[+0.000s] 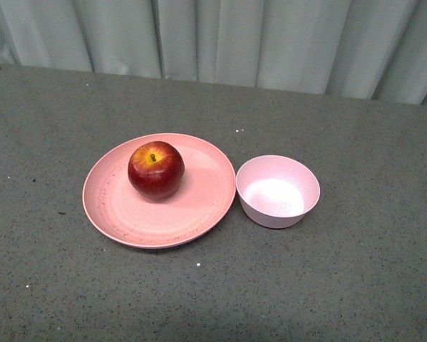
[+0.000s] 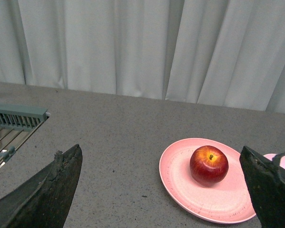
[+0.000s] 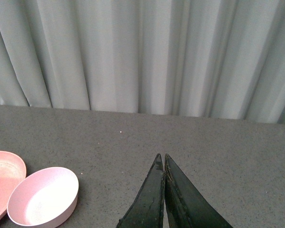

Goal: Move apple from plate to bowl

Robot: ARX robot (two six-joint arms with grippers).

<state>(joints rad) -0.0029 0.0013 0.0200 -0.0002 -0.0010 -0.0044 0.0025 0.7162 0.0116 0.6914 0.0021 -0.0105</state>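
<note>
Left jaws gape empty, right jaws pinched together; one apple (image 1: 156, 169) on one plate (image 1: 153, 224), one bowl (image 1: 274, 215) seemingly touching it.

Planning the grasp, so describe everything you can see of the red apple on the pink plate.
The round, glossy, dark red apple has a yellow-orange patch around its short stem, which points upward. Its skin looks whole. It sits upright on the wide, shallow, salmon-pink plate, slightly beyond the centre, touching nothing else. The small, pale pink bowl stands apart on its right.
</note>
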